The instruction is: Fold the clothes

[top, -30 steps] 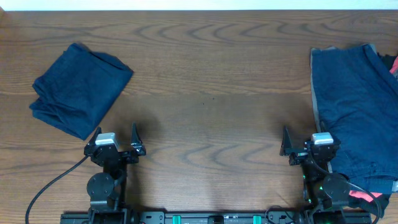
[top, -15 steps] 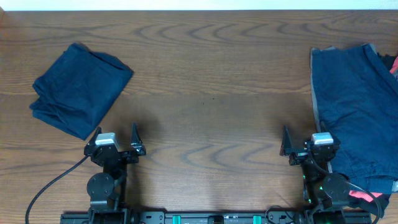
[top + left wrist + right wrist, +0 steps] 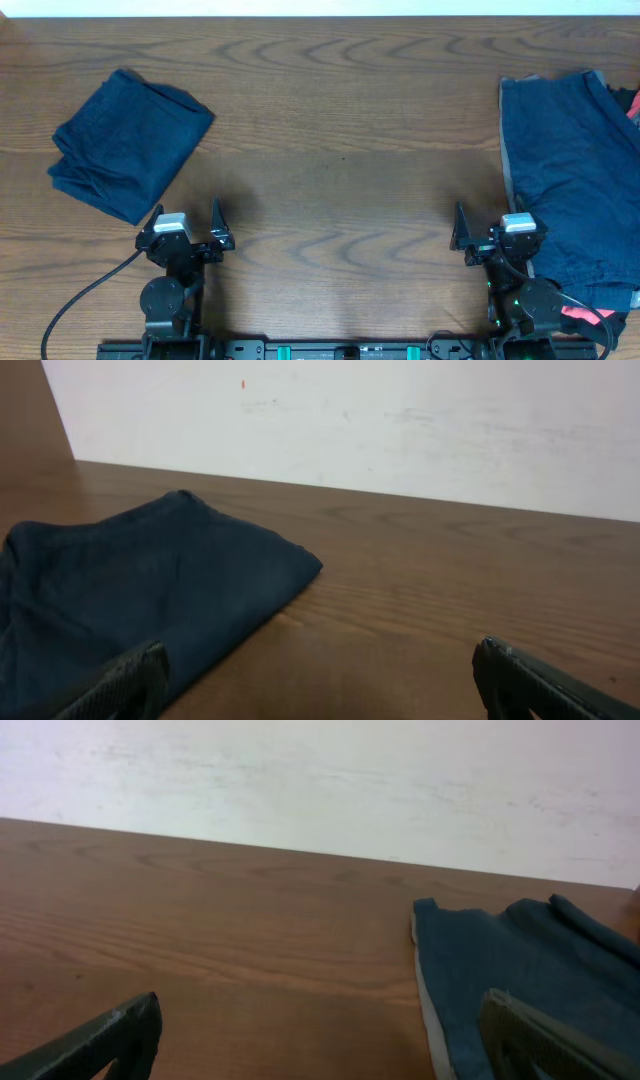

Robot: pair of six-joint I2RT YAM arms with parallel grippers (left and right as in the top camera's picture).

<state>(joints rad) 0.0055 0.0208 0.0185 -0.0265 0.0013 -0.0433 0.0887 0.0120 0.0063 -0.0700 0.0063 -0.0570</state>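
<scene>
A folded dark blue garment (image 3: 128, 145) lies at the table's left; it also shows in the left wrist view (image 3: 130, 595). A spread dark blue garment (image 3: 565, 190) with a pale edge lies at the right, on top of other clothes; it also shows in the right wrist view (image 3: 520, 980). My left gripper (image 3: 186, 222) is open and empty near the front edge, its fingertips wide apart in the left wrist view (image 3: 320, 680). My right gripper (image 3: 495, 225) is open and empty beside the spread garment's left edge, also in the right wrist view (image 3: 320, 1040).
Red fabric (image 3: 582, 313) peeks out under the pile at the front right, and a dark and red bit (image 3: 632, 103) at the right edge. A black cable (image 3: 80, 295) runs from the left arm. A white wall (image 3: 400, 420) backs the wooden table (image 3: 340, 150).
</scene>
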